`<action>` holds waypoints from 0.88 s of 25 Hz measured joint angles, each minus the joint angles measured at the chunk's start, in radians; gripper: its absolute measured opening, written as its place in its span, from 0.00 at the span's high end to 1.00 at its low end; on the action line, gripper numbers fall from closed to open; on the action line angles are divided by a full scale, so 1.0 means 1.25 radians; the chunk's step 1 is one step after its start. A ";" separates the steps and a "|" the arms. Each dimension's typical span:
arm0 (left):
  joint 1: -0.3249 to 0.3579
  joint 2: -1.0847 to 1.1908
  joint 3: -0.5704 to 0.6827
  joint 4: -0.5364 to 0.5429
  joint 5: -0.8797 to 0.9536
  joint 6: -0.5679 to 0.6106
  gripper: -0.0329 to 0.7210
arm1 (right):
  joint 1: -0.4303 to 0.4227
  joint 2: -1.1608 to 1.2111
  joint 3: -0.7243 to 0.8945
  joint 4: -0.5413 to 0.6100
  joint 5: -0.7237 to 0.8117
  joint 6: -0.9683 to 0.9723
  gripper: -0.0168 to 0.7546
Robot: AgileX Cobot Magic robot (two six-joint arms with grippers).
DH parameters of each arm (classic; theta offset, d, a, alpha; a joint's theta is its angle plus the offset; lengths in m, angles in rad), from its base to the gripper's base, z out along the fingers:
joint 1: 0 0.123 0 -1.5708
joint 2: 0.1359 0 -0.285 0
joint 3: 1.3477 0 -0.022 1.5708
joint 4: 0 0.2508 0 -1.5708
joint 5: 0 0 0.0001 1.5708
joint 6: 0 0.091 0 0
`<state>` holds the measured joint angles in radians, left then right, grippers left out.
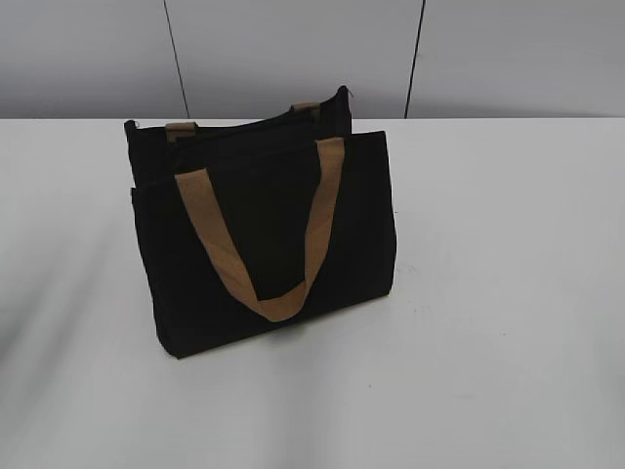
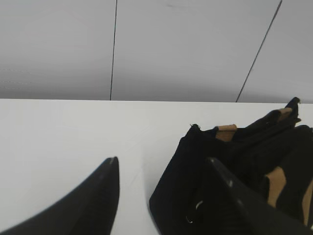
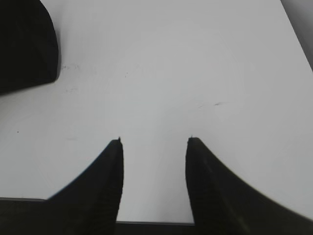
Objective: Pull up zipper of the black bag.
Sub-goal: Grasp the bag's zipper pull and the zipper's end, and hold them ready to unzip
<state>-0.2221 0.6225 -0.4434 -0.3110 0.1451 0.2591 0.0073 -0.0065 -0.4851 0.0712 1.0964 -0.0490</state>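
on the left, the left claw (image 2: 164,166) hangs high over the white counter (image 1: 508,293) with its two dark fingers spread wide and nothing between them but bare surface and, behind the right finger, the near end of the bag. in the middle stands the one rectangular black fabric tote bag (image 1: 264,215), upright and leaning slightly, on the left-centre of the counter toward the back wall, its two wide tan webbing handles (image 1: 259,234) showing: one draped down the front panel, the other only peeking above the top edge behind. the small silver zipper slider cannot be made out for certain in any view; a tiny pale glint low on the bag's end in the left wrist view may be metal, but that is too small to tell. on the right, the right claw (image 3: 154,147) hovers over empty counter, parted and holding nothing, with the bag's corner away at upper left. by my judgement the task is barely begun: neither claw touches the bag, and finding, gripping and pulling the zipper all remain.
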 joint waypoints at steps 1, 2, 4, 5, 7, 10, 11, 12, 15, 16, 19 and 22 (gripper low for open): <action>-0.009 0.025 0.011 0.000 -0.029 0.000 0.41 | 0.000 0.000 0.000 0.000 0.000 0.000 0.55; -0.016 0.050 0.022 -0.002 -0.065 0.000 0.41 | 0.000 0.000 0.000 0.000 0.000 0.000 0.55; -0.034 0.100 0.043 -0.009 -0.132 0.000 0.41 | 0.000 0.000 0.000 0.000 0.000 0.000 0.55; -0.046 0.128 0.054 -0.009 -0.167 0.000 0.41 | 0.000 0.000 0.000 0.000 0.000 0.000 0.55; -0.063 0.199 0.072 -0.008 -0.238 -0.002 0.41 | 0.000 0.000 0.000 0.000 0.000 0.000 0.55; -0.092 0.272 0.108 -0.008 -0.342 -0.034 0.41 | 0.000 0.000 0.000 0.000 0.000 0.000 0.55; -0.103 0.291 0.117 -0.008 -0.375 -0.050 0.41 | 0.000 0.000 0.000 0.000 0.000 0.000 0.55; -0.113 0.311 0.124 -0.008 -0.399 -0.063 0.41 | 0.000 0.000 0.000 0.000 0.000 0.000 0.55; -0.150 0.385 0.143 -0.002 -0.469 -0.100 0.41 | 0.000 0.000 0.000 0.000 0.000 0.000 0.55; -0.161 0.410 0.148 0.002 -0.495 -0.105 0.41 | 0.000 0.000 0.000 0.000 0.000 0.000 0.55; -0.197 0.481 0.164 0.016 -0.569 -0.112 0.41 | 0.000 0.000 0.000 0.000 0.000 0.000 0.55; -0.216 0.558 0.189 0.033 -0.662 -0.135 0.41 | 0.000 0.000 0.000 0.000 0.000 0.000 0.55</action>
<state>-0.4916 1.3205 -0.2067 -0.2692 -0.6830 0.0899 0.0073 -0.0065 -0.4851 0.0712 1.0964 -0.0490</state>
